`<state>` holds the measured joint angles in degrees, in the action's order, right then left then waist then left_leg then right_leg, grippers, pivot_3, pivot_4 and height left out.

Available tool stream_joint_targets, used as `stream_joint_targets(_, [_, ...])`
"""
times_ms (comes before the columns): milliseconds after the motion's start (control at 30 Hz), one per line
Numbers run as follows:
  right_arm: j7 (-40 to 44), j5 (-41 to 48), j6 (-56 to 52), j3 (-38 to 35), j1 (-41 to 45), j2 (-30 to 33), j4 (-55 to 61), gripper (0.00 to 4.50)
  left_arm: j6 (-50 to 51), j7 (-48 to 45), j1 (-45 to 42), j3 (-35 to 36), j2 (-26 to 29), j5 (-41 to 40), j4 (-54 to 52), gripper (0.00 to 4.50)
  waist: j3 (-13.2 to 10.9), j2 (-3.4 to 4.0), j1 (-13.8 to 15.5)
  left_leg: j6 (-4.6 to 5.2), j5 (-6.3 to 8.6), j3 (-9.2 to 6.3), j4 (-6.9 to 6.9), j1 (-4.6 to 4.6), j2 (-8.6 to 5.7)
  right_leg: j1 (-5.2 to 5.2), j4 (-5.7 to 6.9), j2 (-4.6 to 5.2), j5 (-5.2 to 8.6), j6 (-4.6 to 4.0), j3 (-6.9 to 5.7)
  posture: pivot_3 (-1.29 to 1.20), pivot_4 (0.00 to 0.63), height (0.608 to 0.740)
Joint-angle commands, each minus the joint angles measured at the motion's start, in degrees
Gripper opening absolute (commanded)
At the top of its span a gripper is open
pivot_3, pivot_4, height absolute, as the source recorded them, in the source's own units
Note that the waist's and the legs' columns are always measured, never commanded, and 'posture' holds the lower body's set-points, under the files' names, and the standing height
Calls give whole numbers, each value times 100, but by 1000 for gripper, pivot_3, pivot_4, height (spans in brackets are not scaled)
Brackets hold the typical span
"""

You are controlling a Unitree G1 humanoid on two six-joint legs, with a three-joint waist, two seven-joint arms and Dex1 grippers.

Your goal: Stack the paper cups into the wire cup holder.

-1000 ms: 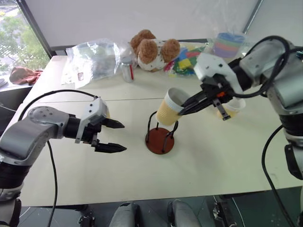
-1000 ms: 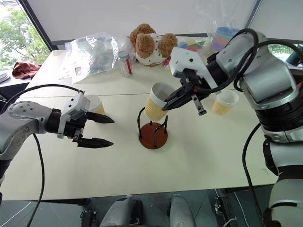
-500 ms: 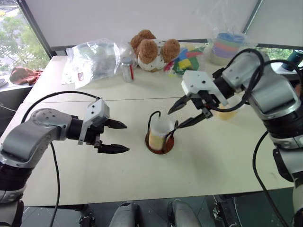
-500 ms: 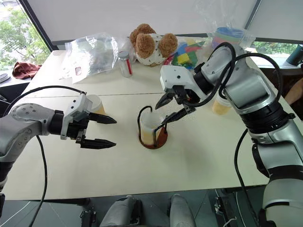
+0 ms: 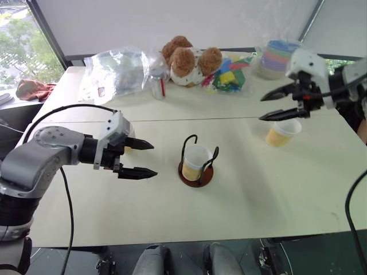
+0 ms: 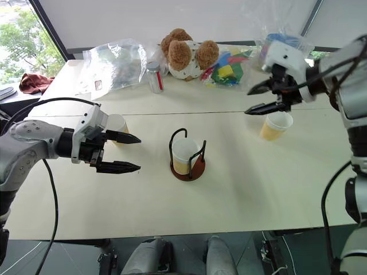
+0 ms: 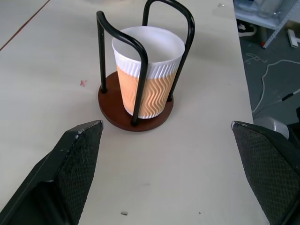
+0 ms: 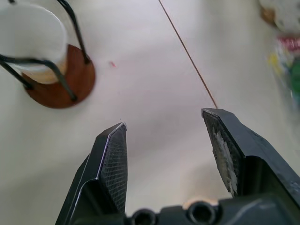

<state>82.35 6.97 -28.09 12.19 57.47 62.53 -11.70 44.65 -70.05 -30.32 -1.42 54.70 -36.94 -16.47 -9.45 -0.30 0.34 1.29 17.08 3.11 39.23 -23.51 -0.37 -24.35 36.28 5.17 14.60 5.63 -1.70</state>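
One white-rimmed, yellow-orange paper cup stands upright inside the dark red, black-wire cup holder mid-table. A second cup sits toward the right edge, below the spread, empty right claw. The left claw, spread and empty, hovers beside the holder, with bare table between.

Three paper cups: one inside the wire cup holder mid-surface, one toward the right edge, one toward the left edge behind the left claw. One holder. Two claws, the right claw included. One teddy bear, one small bottle and one wrapped bowl stack along the far edge.
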Motion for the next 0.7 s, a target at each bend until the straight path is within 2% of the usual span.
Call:
stream_joint_targets(33, [-452, -343, 299, -258, -358, 227, -99, 2749, -33, -108, -206, 77, 65, -33, -25, 4500, 0, 0, -14, 0, 0, 2, 0, 0, 0, 0, 1, 0, 0, 0, 0, 0, 150, 740])
stream_joint_targets(267, [-684, -724, 846, -101, -547, 61, -1286, 2749, -13, -347, -640, -50, 84, 2, 44, 4500, 0, 1, -16, 0, 0, 6, 3, 3, 0, 0, 4, -2, 0, 0, 4, 0, 150, 740])
stream_joint_targets(633, [-1104, -1728, 2237, 340, 291, -564, -3606, 2749, 47, -262, -596, -32, 62, -13, -45, 4500, -1, 2, -121, -8, -5, 5, 2, 3, 4, 0, 3, -7, 0, 0, 5, 0, 150, 740])
stream_joint_targets(700, [-1145, -1839, 2377, 358, 413, -674, -3966, 2235, 61, -246, -569, -14, 71, -28, -62, 4500, -1, 2, -125, -9, -6, 4, 2, 3, 5, 0, 3, -8, 0, 0, 5, 0, 150, 740])
